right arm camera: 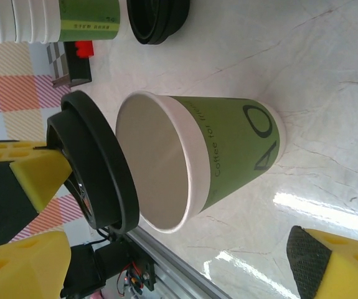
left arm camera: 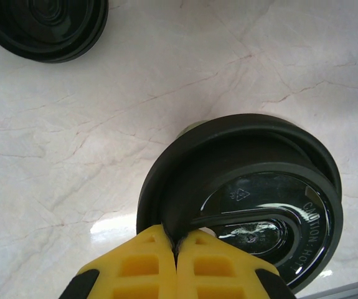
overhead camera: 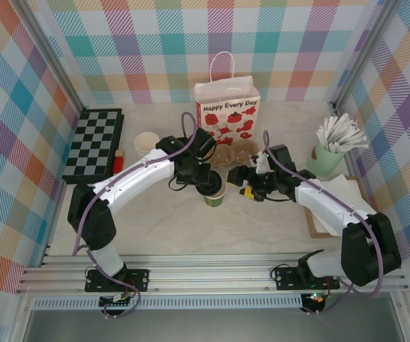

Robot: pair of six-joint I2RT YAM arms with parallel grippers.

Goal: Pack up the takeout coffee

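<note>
We see the left end effector (left arm camera: 176, 249) pinched narrow, its yellow fingers (left arm camera: 135, 265) pressed together on the rim of the black lid (left arm camera: 247, 205). From the right wrist, the lid (right arm camera: 94, 168) hangs tilted beside the mouth of the coffee cup (right arm camera: 228, 156), not seated on it, so the cream inside wall of the cup shows. From the left wrist, a sliver of cream rim peeks out past the lid's far edge.

The right end effector (right arm camera: 179, 249) stands wide. Its two yellow fingers (right arm camera: 337, 265) are set well apart on either side of the cup and touch neither cup nor lid.

In the top view the coffee cup (overhead camera: 215, 196) stands upright near the middle of the table (overhead camera: 190, 231), between the left end effector (overhead camera: 203, 182) and the right end effector (overhead camera: 242, 184), and in front of the paper bag (overhead camera: 226, 114). A cardboard cup carrier (overhead camera: 233, 153) lies between cup and bag.

The table is pale marble with faint veins. On it we also find a chessboard (overhead camera: 94, 142) at the left, a stack of cups (overhead camera: 146, 144) beside it, a stack of spare lids (left arm camera: 42, 28), a mint cup of white sticks (overhead camera: 326, 160) at the right, and a wooden tray (overhead camera: 313, 224) under the right arm. Plaid walls (overhead camera: 19, 107) in many colours close in the sides and the back.
</note>
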